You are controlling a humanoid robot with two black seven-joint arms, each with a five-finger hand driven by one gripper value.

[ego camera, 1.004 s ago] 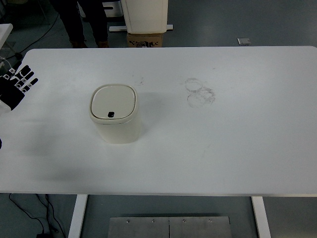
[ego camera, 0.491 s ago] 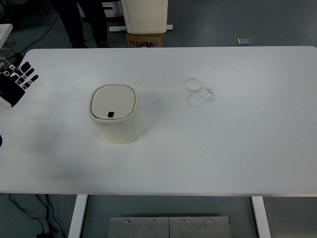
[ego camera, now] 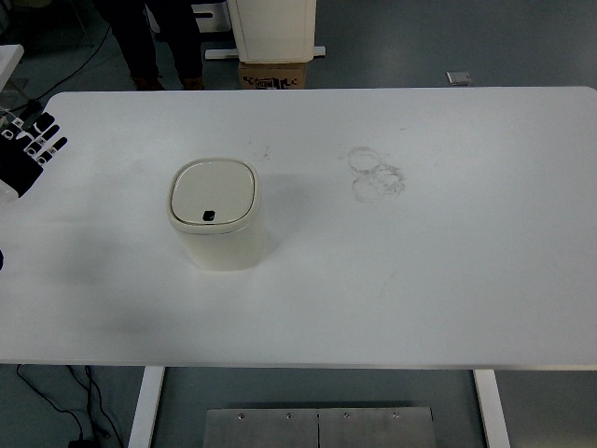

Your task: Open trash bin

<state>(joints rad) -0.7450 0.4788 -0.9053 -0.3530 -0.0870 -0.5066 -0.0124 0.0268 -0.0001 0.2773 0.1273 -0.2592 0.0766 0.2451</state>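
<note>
A small cream trash bin [ego camera: 215, 226] stands on the white table [ego camera: 420, 261], left of centre. Its rounded square lid [ego camera: 213, 191] lies flat and closed, with a small dark button at its near edge. My left hand [ego camera: 26, 154] hovers at the picture's far left edge, well to the left of the bin and apart from it. Its black fingers are spread and hold nothing. No right arm shows in the head view.
Faint ring marks [ego camera: 377, 174] stain the table right of the bin. Beyond the far edge stand a person's legs [ego camera: 154, 42], a cardboard box [ego camera: 273, 75] and a white unit [ego camera: 272, 28].
My left hand has drifted left and slightly up, further towards the picture's edge. The bin and its lid have not moved.
</note>
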